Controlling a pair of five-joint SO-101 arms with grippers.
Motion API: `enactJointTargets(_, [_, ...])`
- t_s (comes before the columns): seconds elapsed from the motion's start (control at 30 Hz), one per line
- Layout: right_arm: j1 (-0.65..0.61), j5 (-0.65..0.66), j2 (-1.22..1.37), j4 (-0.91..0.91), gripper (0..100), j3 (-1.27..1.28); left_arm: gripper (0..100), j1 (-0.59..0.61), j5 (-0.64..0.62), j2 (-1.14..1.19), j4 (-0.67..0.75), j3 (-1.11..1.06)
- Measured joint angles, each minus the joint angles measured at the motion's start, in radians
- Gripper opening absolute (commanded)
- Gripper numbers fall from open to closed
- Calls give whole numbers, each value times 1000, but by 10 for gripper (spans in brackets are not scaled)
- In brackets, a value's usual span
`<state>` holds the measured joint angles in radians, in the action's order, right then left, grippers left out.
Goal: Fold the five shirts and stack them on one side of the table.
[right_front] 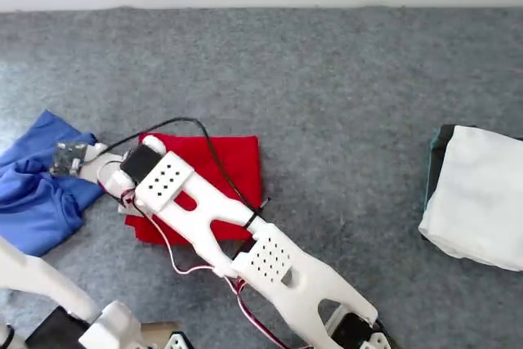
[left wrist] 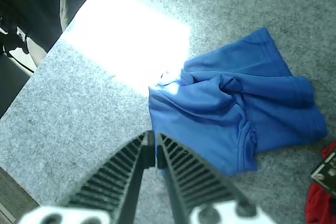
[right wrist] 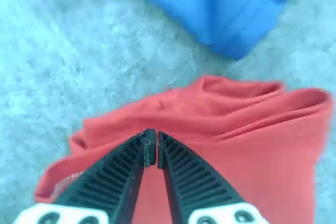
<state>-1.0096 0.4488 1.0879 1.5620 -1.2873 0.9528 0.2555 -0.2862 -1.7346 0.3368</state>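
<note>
Against the left desk edge: crumpled blue shirt. Just beside it: folded red shirt, right tool closed tip to tip over its blue-side edge, arm lying across. Left tool closed, holding nothing, near the blue shirt. At the right edge: folded white stack. Between red shirt and stack: wide grey desk.

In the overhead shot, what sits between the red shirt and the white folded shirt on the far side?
Nothing. In the high view, the grey table between the red shirt and the white folded shirt is bare.

red shirt, blue shirt, white shirt (teal shirt beneath)
</note>
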Motion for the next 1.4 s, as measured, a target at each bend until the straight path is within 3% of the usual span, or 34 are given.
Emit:
enactJointTargets(0.17, [31,-58,-21,170,9,-120,15,-15,0,-44,0,0])
enactJointTargets(0.33, [135,-155,-164,192,12,-86,15,-146,0,-141,0,-109])
enactJointTargets(0.5, [262,-164,-437,193,12,166,15,-338,0,-288,0,-331])
enactJointTargets(0.7, [500,-175,-810,193,13,635,15,-535,0,-456,15,-583])
enactJointTargets(1.0, [827,-411,-1125,195,13,1031,15,-697,0,-546,150,-895])
enactJointTargets(1.2, [861,-646,-1217,195,23,1135,15,-773,0,-566,222,-964])
enactJointTargets(1.4, [795,-778,-1361,195,234,1312,15,-779,0,-631,244,-964])
